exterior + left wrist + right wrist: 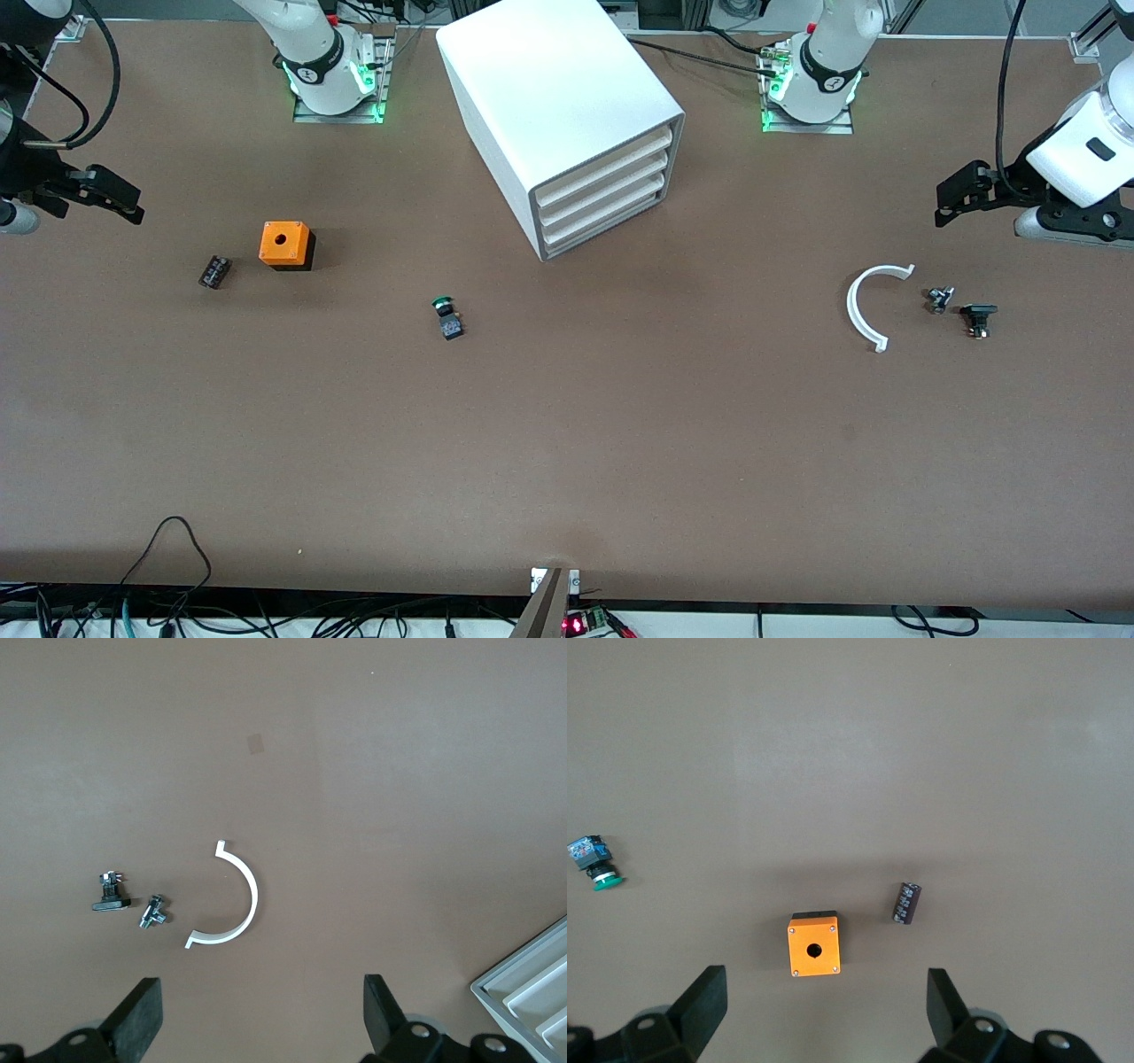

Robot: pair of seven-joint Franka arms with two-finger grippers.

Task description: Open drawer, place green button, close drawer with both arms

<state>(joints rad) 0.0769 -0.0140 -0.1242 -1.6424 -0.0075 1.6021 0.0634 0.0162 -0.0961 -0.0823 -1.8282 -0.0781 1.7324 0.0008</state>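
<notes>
The white cabinet [567, 106] stands between the arm bases. Its four drawers are all shut, and the lowest drawer [602, 229] is flush with the others. A corner of the cabinet shows in the left wrist view [532, 992]. The green-capped button [447, 317] lies on its side on the table, nearer to the front camera than the cabinet; it also shows in the right wrist view [594, 864]. My left gripper [957, 190] is open and empty over bare table at the left arm's end [263, 1005]. My right gripper [124, 199] is open and empty over bare table at the right arm's end [824, 997].
An orange cube with a round hole [285, 245] and a small black part [214, 271] lie toward the right arm's end. A white arc [868, 306], a small metal part [939, 299] and a black flat-headed part [978, 317] lie toward the left arm's end.
</notes>
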